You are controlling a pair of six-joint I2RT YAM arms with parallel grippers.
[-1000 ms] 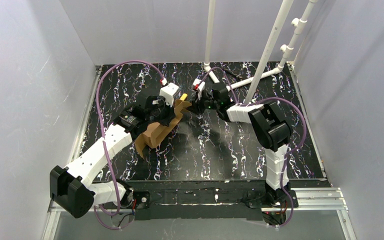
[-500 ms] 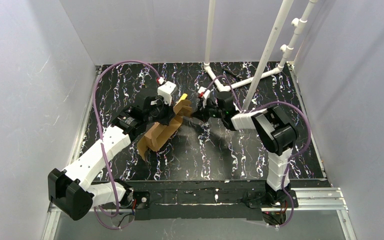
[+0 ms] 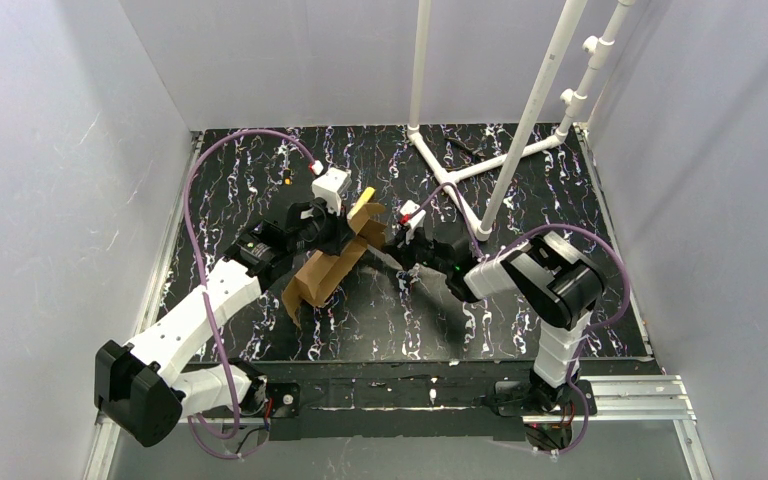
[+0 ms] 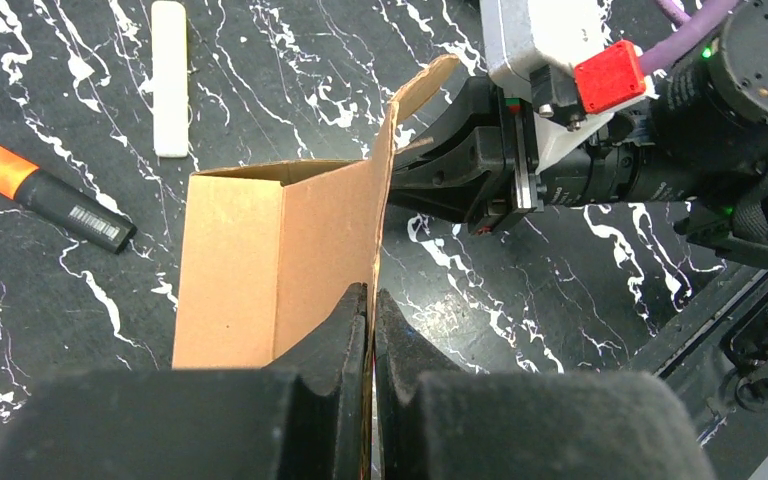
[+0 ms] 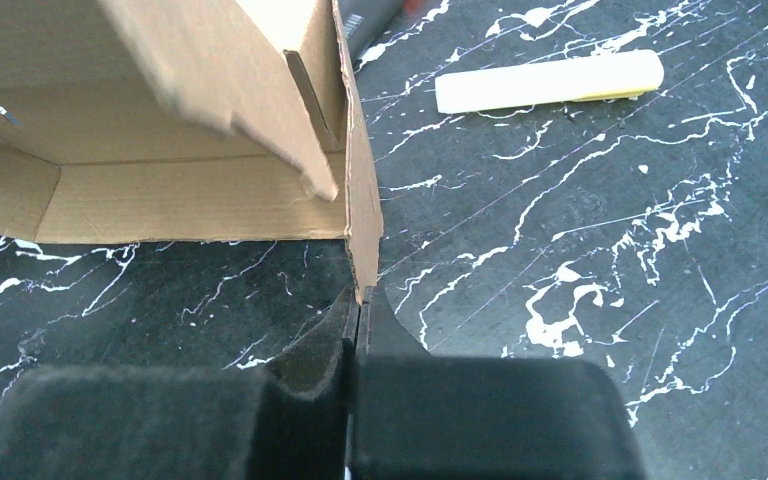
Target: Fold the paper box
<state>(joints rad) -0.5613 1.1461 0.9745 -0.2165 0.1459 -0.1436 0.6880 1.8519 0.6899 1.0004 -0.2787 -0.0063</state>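
Note:
The paper box [image 3: 328, 270] is brown corrugated cardboard, half erected into an open sleeve with loose flaps, lying on the black marbled table [image 3: 260, 160]. My left gripper [image 3: 344, 234] is shut on the edge of one upright wall; in the left wrist view the jaws [image 4: 372, 300] pinch that panel of the box [image 4: 260, 260]. My right gripper [image 3: 389, 250] comes from the right and is shut on the tip of a side flap; in the right wrist view [image 5: 358, 298] the box [image 5: 160, 190] lies open to the left.
A pale yellow stick [image 3: 362, 198] [image 5: 545, 80] and an orange-capped marker [image 4: 50, 198] lie on the table behind the box. A white pipe frame [image 3: 480, 170] stands at the back right. Grey walls close in both sides.
My right gripper has moved toward the near side and down, staying at the box's right flap. The box and my left gripper have shifted slightly nearer and turned a little.

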